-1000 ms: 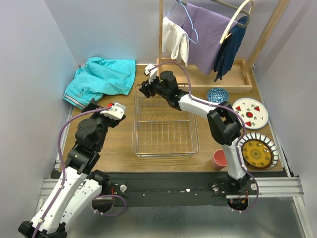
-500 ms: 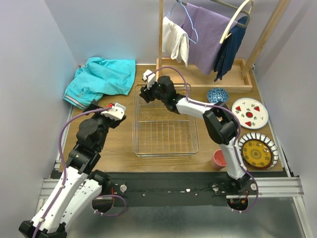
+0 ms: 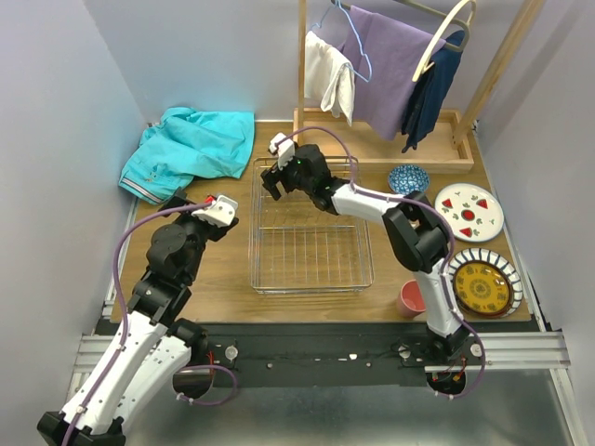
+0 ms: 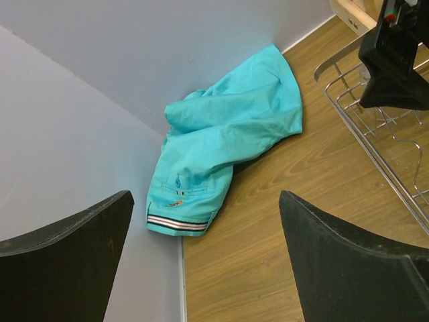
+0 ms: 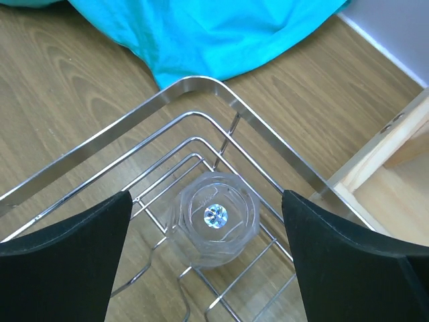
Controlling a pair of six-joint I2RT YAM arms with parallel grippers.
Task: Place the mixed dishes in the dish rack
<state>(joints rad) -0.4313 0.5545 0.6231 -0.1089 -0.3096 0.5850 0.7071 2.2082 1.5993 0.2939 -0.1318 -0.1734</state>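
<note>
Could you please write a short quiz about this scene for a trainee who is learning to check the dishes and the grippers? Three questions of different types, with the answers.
1. True or false: the right gripper is clamped on the small clear glass.
2. Seen from the top camera, in which corner of the dish rack does the glass stand? A) near left B) far left C) far right
3. What does the left gripper hold?
Key: 1 false, its jaws stand open above the glass. 2 B. 3 nothing; it is open.
</note>
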